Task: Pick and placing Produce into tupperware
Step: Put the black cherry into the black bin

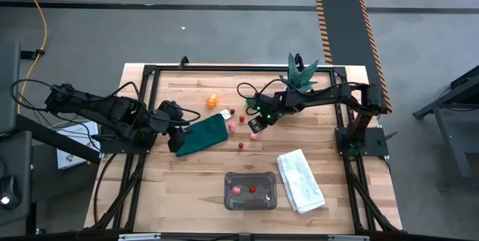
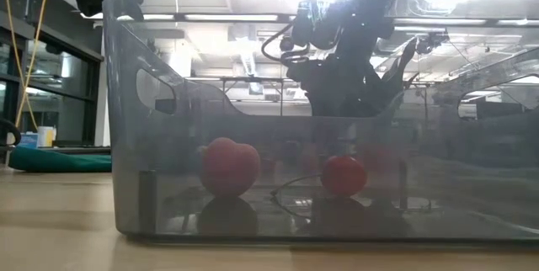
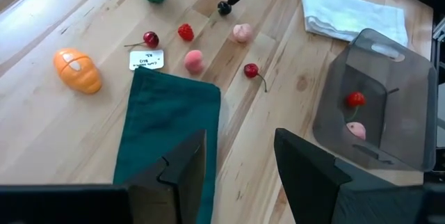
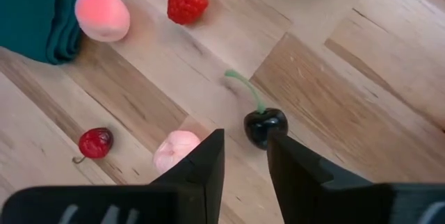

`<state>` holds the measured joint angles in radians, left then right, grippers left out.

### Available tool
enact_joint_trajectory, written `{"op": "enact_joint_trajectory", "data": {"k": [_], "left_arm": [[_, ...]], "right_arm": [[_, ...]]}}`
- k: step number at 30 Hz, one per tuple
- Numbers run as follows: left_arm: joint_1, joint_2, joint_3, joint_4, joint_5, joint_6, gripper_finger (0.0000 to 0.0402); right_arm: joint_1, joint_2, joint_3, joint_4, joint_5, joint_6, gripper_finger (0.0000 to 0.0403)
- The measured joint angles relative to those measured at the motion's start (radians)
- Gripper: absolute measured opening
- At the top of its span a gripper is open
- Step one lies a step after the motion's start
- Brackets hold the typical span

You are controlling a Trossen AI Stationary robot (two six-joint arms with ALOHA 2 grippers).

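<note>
Your right tool (image 4: pixel 245 156) hangs open and empty just above the dark cherry (image 4: pixel 265 126) on the tabletop (image 4: pixel 361 78), so centre the fingers round the fruit, not its stem, before carrying it to the tupperware (image 1: pixel 251 191).

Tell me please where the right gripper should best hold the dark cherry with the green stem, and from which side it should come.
Grip the round dark cherry body, not its thin green stem, probably descending from above. The right gripper hangs open over it, the cherry just ahead of the right-hand fingertip. A pale pink fruit lies close by one finger, so keep the jaws narrow.
</note>
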<state>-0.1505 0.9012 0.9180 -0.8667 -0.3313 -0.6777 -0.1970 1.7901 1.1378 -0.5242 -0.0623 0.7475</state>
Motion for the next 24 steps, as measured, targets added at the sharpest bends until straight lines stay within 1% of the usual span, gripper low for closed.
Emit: {"op": "enact_joint_trajectory", "data": {"k": [2,8,10,24], "left_arm": [[0.0,0.0,0.0,0.0,0.0,0.0,0.0159],[0.0,0.0,0.0,-0.005,0.0,0.0,0.0159],[0.0,0.0,0.0,-0.005,0.0,0.0,0.0159],[0.0,0.0,0.0,-0.005,0.0,0.02,0.0159]], "right_arm": [[0.0,0.0,0.0,-0.002,0.001,0.0,0.0108],[0.0,0.0,0.0,-0.018,0.017,0.014,0.0151],[0.0,0.0,0.0,-0.028,0.024,0.02,0.0159],[-0.02,0.0,0.0,-0.042,0.016,0.004,0.0154]]}}
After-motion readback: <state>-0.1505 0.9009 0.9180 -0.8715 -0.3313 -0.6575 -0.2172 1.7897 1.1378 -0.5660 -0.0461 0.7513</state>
